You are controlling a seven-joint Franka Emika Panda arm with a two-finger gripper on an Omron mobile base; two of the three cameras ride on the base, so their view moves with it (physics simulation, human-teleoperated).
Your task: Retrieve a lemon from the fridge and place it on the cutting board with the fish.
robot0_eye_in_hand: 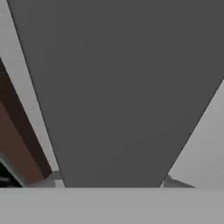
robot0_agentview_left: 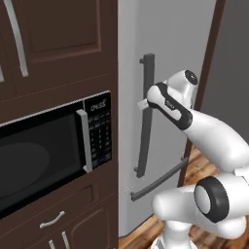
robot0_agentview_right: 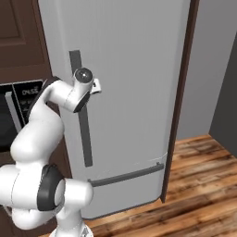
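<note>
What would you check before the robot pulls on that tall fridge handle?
1. Fridge door shut and ready to open: ok, it sits flush, no gap showing.
2. Gripper at the vertical handle: ok, the hand sits against its upper part in both base views.
3. Gripper shut on the handle: ok, the dark bar looms right up close in the hand view.
4. Room for the door to swing: ok, the wooden floor in front looks bare.
5. Microwave out of the arm's way: ok, it is off to the left, door shut.
6. Lemon inside: cannot tell, the door hides it.
</note>
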